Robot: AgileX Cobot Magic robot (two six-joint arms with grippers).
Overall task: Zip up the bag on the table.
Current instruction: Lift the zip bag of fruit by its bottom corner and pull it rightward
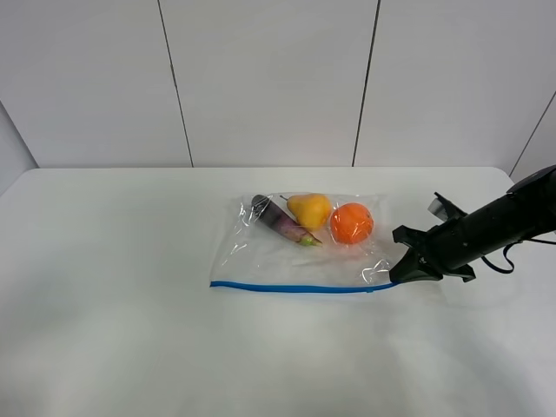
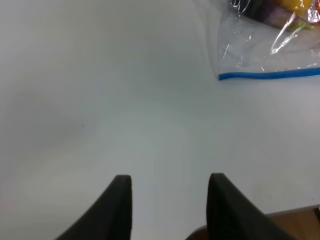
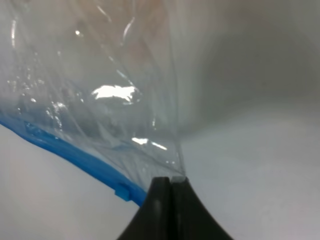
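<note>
We are watching the right claw (image 1: pixel 401 271) pinching the bag (image 1: pixel 295 252) right at its corner, jaws pressed fully together on a sliver of clear film just beside the end of the blue zipper strip (image 1: pixel 295 287). The bag is lying flat on the surface (image 1: pixel 122 313), stretching away from those tips, with the pear (image 1: pixel 310 209), orange (image 1: pixel 351 222) and eggplant (image 1: pixel 282 222) resting on the side far from the strip. The left claw (image 2: pixel 170 200) is hanging partly open, gripping nothing, with the bag's other corner ahead of it and well apart. We are judging this film as thin, crinkly and slippery, likelier to bunch and slide than to resist, while the fruit is lending some anchoring weight. The strip is looking like the stiffest part, so we are reckoning the hold belongs there: one claw pinning an end, the other running along it.
</note>
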